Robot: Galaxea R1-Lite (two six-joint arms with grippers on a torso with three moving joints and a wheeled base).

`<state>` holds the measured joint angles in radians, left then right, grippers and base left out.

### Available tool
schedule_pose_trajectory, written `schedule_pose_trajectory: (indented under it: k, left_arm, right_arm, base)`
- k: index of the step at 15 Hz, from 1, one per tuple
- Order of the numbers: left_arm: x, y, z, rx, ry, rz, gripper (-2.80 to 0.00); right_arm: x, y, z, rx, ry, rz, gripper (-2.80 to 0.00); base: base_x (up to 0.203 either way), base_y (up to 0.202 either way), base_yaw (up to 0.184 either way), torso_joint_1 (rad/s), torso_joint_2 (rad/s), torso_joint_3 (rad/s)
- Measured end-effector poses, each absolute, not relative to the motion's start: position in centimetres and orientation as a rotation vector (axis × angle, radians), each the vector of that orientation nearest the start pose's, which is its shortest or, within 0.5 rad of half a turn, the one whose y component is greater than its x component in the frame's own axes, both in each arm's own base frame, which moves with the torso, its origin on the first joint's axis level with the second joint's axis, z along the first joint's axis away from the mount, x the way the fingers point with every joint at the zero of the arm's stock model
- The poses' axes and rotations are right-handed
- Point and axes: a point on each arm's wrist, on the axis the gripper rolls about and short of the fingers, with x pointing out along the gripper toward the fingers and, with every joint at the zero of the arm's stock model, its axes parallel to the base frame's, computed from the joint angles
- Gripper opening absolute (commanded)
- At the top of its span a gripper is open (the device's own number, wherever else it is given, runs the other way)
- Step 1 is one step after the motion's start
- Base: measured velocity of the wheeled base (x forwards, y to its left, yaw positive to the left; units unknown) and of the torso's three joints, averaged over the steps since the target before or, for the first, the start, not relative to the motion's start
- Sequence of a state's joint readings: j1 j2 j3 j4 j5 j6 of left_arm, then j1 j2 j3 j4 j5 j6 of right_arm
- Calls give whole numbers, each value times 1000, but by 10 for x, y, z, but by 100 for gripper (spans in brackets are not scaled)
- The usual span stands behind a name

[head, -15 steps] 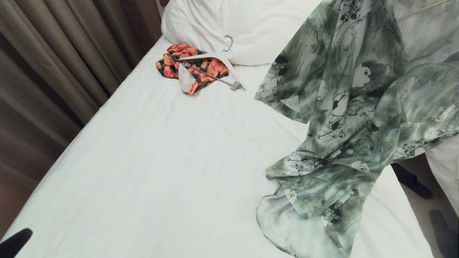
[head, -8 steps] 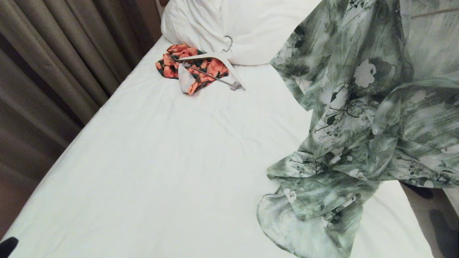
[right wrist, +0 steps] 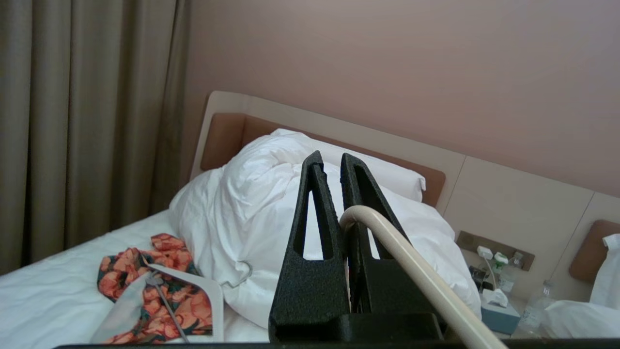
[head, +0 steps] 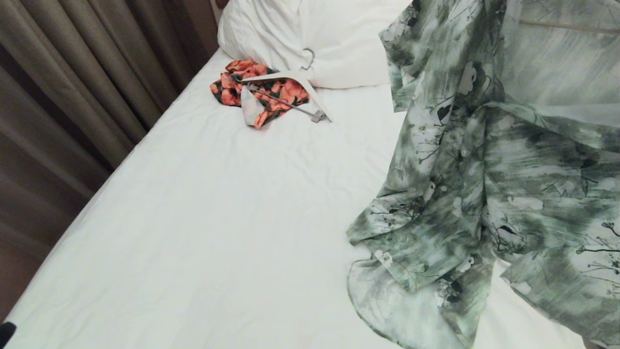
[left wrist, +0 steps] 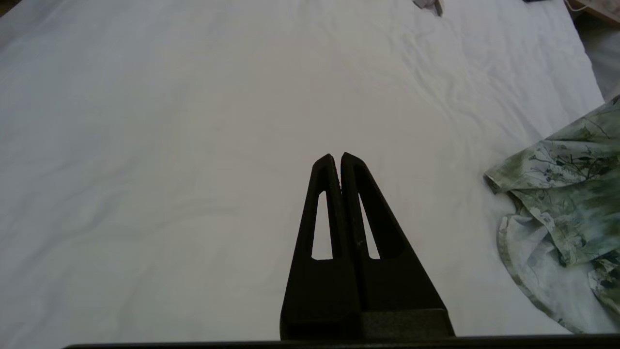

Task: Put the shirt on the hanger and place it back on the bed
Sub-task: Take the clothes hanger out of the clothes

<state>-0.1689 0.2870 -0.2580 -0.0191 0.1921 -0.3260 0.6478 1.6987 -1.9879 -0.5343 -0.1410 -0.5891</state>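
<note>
- Swinging rightward since a second ago, the shirt [head: 489, 194] now has its upper sleeve edge in front of the pillow [head: 310, 34], while its lower hem remains pooled on the sheet.
- Far left, brown curtains [head: 72, 87] hang beside the bed [head: 218, 218], whose white sheet lies open across the middle.
- Down at the near left corner of the head view only a dark sliver of the left arm shows; the left gripper [left wrist: 337, 157] hovers over bare sheet, fingers pressed together, nothing held.
- Near the pillow, an orange-and-black floral garment [head: 261, 89] lies crumpled under a white clip hanger [head: 295, 77].
- On the right, the shirt hangs raised, draping down to the mattress edge.
- The hanger [right wrist: 411, 261], cream and slim, is pinched at its hook by the right gripper [right wrist: 330, 157], fingers clamped on it, up above the bed.
</note>
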Motion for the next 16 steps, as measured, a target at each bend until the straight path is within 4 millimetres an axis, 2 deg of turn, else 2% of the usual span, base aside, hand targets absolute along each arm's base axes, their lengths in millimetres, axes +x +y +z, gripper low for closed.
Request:
schedule_pose_trajectory:
  k: [7, 11, 16]
  left_arm:
    - [-12, 4, 162, -327, -9, 89, -280]
    - [-14, 2, 167, -360, 0, 15, -280]
    - [-6, -1, 172, -378, 30, -85, -280]
  right_arm:
    - [219, 142, 491, -183, -837, 217, -280]
    - [224, 138, 487, -36, -732, 226, -280]
    - [225, 137, 478, 94, -567, 329, -280]
  base:
    - [0, 0, 0, 0, 0, 0]
    - [0, 0, 0, 0, 0, 0]
    - [0, 0, 0, 0, 0, 0]
